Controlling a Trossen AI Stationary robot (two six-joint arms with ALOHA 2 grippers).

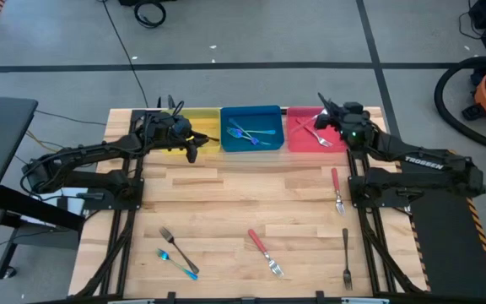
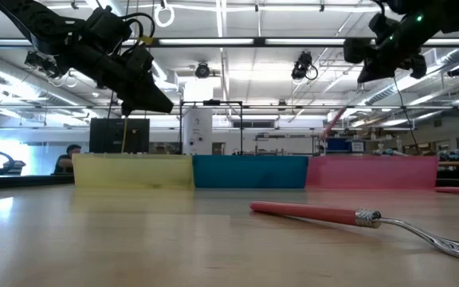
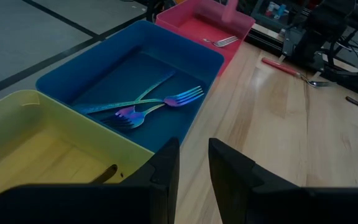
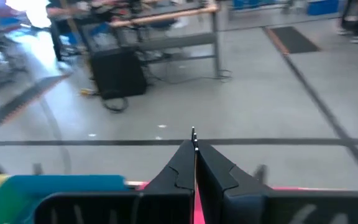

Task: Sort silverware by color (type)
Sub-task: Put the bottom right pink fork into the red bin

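A: From above, the right gripper (image 1: 326,111) hangs over the red bin (image 1: 300,142), clenched on a red fork. The left gripper (image 1: 191,143) sits over the yellow bin (image 1: 205,118).

B: Level view: the pink handle (image 2: 333,121) slants below the right gripper; released crooked, it could catch the rim.

A: Left wrist: fingers (image 3: 166,171) slightly parted, holding nothing, blue bin (image 3: 67,74) beside them.

B: Right wrist: jaws pinch a thin strip; open floor ahead.

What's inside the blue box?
The blue box holds three blue forks lying crossed on its floor. The near wall hides part of the floor in the left wrist view; the high view shows nothing more.
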